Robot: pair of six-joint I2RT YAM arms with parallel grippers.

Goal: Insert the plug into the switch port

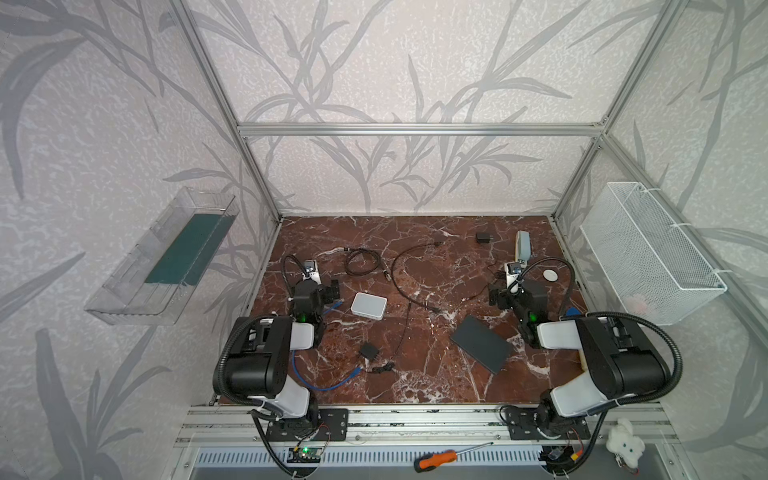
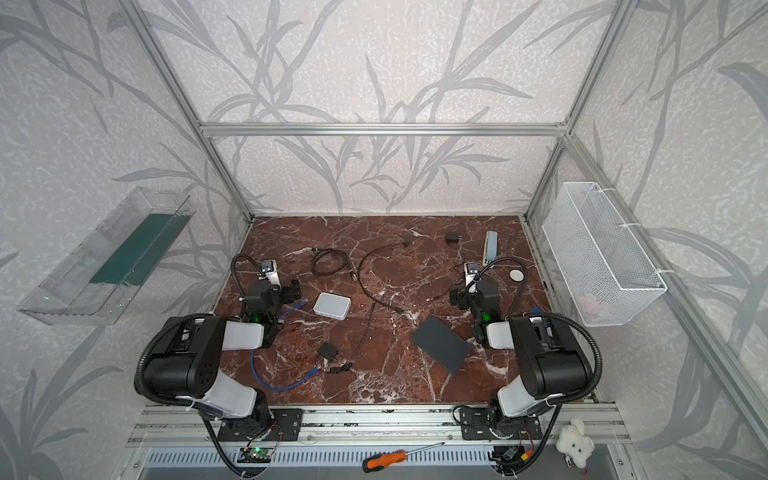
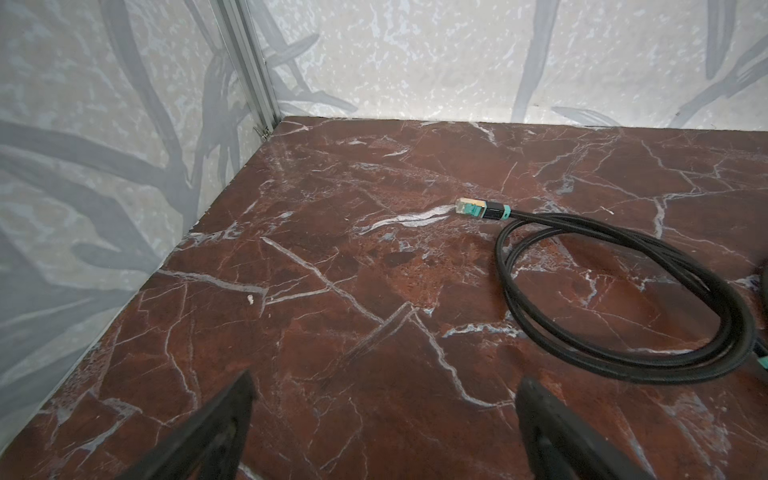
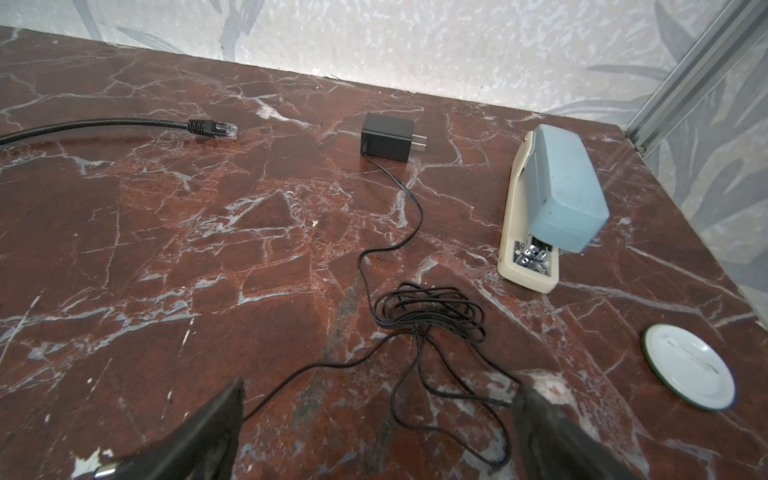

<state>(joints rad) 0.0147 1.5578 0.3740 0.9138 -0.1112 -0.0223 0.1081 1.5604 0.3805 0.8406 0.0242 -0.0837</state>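
Only the right wrist view shows the back adapter block point(image 4: 388, 139) up close. Its thin black cord point(image 4: 428, 311) lies knotted on the table point(image 4: 208, 249) just ahead of the right claw point(image 4: 381, 384), with a blue stapler point(image 4: 557, 195) and a white disc point(image 4: 688, 368) nearby. The left wrist view gives only a coiled black cable point(image 3: 623, 291) with a teal connector.

The top views alone show the white switch box point(image 1: 368, 305), lying flat just right of the left arm's wrist. Its switch port is too small to see. A second adapter point(image 1: 369, 351) sits near the box, by a blue cable point(image 1: 328, 388). Which cord end is the plug I cannot tell. A dark grey slab point(image 1: 482, 344) lies beside the right arm.

Both arms are folded low, elbows back over the front rail. The left claw point(image 3: 386, 378) and the right claw both gape wide, holding nothing.
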